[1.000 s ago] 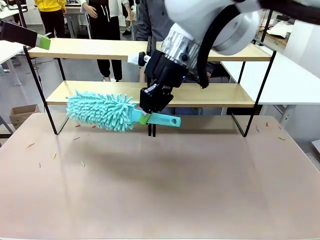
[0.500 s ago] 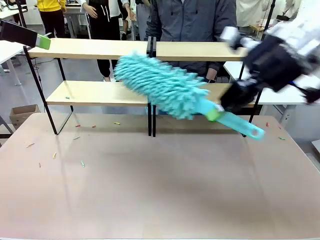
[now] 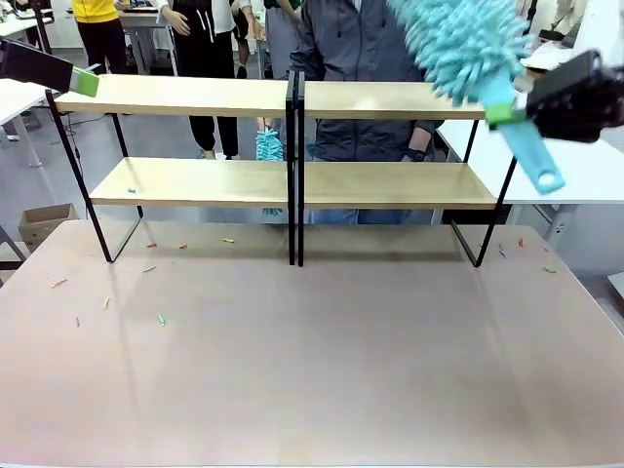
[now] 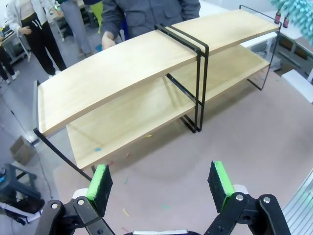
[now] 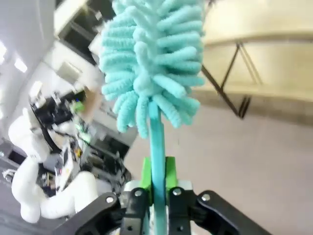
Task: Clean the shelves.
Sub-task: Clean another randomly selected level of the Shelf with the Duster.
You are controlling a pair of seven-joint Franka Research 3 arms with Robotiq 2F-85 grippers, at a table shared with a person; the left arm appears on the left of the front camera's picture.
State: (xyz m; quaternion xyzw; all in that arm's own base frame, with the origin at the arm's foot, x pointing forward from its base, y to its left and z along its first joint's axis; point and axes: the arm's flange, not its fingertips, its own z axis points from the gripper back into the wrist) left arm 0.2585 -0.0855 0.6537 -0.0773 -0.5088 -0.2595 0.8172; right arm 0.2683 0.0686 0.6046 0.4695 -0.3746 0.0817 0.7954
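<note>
Front view has the shelves (image 3: 195, 181) standing side by side along the far part of the tabletop (image 3: 322, 361), their inner black frames meeting at the middle and a person (image 3: 375, 44) close behind them. The right end effector (image 3: 505, 113) is raised above the right end of the upper tier. It carries a teal duster (image 3: 456, 37) with the fluffy head tilted up and away and the looped handle end hanging down on the near side. Judging from that pose, the step in hand is bringing the head down onto a board. To do it well, the head should lie flat along the wood rather than poke at it with the tip, then travel lengthwise toward an open edge, so that loose bits leave the board and are not packed against the frame. The lower tier looks short of headroom, so a shallow entry from the front would suit it, with the handle kept off the thin metal uprights. A small coloured scrap lies on the lower left board, so that tier likely needs a pass. In the right wrist view the green pads (image 5: 145, 172) are clamped tight on the duster's thin handle just below the head. The left end effector (image 4: 161, 182) hangs over the left rack with its jaws spread wide, gripping nothing.
</note>
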